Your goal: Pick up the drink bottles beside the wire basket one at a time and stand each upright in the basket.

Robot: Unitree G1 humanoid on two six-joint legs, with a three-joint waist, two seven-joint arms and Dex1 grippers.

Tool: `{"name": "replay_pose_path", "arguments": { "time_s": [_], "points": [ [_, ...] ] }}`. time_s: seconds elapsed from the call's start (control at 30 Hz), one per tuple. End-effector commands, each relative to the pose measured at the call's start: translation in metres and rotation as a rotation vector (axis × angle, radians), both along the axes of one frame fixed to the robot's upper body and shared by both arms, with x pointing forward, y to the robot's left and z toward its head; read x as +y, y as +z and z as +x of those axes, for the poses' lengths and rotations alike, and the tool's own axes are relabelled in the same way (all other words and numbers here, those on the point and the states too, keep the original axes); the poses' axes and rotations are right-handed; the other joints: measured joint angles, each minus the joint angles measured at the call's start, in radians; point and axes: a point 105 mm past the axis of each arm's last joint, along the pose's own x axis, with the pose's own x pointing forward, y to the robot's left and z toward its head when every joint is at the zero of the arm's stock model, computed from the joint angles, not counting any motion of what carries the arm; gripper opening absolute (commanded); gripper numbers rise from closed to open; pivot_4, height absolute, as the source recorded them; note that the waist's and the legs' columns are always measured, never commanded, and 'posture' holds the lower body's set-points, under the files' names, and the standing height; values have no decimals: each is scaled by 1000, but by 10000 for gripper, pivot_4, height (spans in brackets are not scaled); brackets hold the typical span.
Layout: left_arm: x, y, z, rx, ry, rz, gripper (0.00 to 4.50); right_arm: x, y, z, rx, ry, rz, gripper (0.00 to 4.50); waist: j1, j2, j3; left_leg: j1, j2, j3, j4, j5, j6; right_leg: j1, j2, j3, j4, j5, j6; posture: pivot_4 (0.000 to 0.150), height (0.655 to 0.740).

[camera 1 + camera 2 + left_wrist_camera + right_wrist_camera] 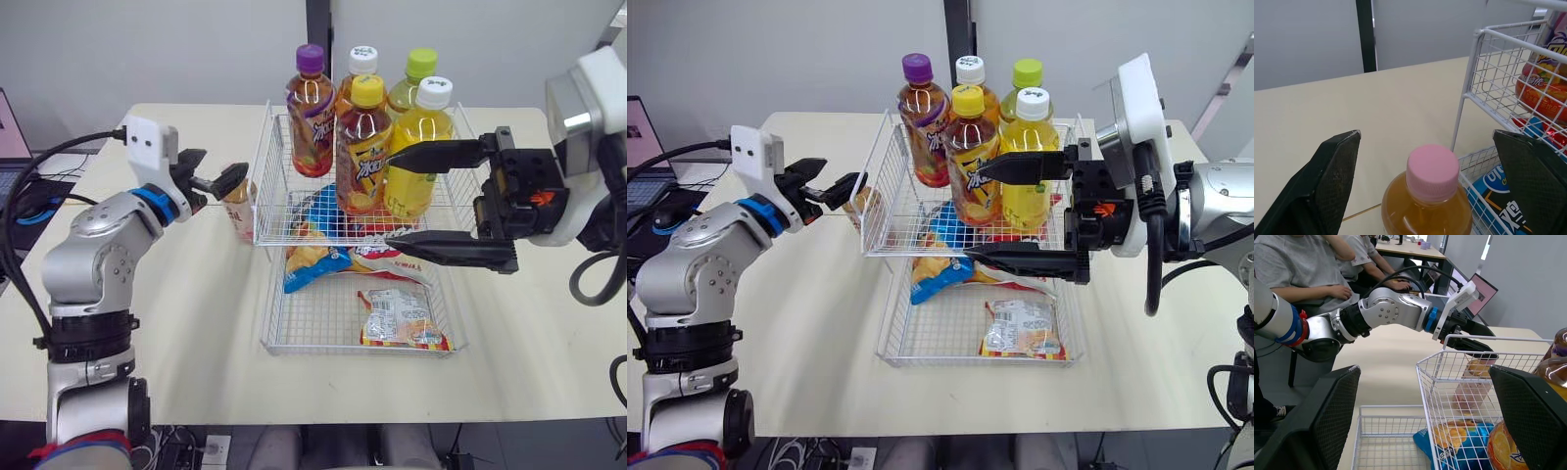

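Observation:
A tea bottle with a pink cap (pixel 1431 195) stands upright on the table just outside the wire basket's (pixel 265 147) left wall. My left gripper (pixel 1426 136) is open, one finger on each side of the cap and not touching it; it also shows from above (pixel 221 174). Several bottles stand upright in the basket, among them a purple-capped one (pixel 310 108), a yellow-capped one (pixel 364 147) and a white-capped yellow one (pixel 421 137). My right gripper (pixel 389 198) hangs wide open in front of the basket's right side, holding nothing.
A lower wire tray (pixel 323 343) in front of the basket holds snack packets (pixel 402 318). A laptop (pixel 639 122) and cables lie at the far left. People sit beyond the table's left side (pixel 1312 269). Bare tabletop lies left of and in front of the tray.

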Motion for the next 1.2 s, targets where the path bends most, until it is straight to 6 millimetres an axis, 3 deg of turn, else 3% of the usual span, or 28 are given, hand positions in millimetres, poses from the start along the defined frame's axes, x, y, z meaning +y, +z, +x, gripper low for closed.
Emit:
{"name": "replay_pose_path", "arguments": {
  "time_s": [0.03,0.57,0.67,0.93,1.2],
  "points": [
    [-2,2,6,-5,12,10,44915,-2,8,-7,-39,4,13,45000,0,0,0,0,0,0,0,0,0,0,0,0,0,0,0,1500,7400],
    [-9,-3,14,15,-6,-2,44915,-3,8,-7,-39,-4,13,45000,2,0,0,0,0,0,0,0,0,0,0,0,0,0,0,1500,7400],
    [-7,-4,16,16,-1,-4,38553,-3,8,-7,-40,-4,13,45000,2,0,0,0,0,0,0,0,0,0,0,0,0,0,0,1500,7400],
    [-9,-6,19,14,-19,1,13744,-4,7,-8,-33,-1,8,45000,2,0,0,0,0,0,0,0,0,0,0,0,0,0,0,1500,7400],
    [-1,6,9,-31,-22,-9,13540,-5,7,-8,-30,-9,8,45000,2,0,0,-1,0,-1,0,0,0,0,0,0,0,0,0,1500,7400]
  ]
}}
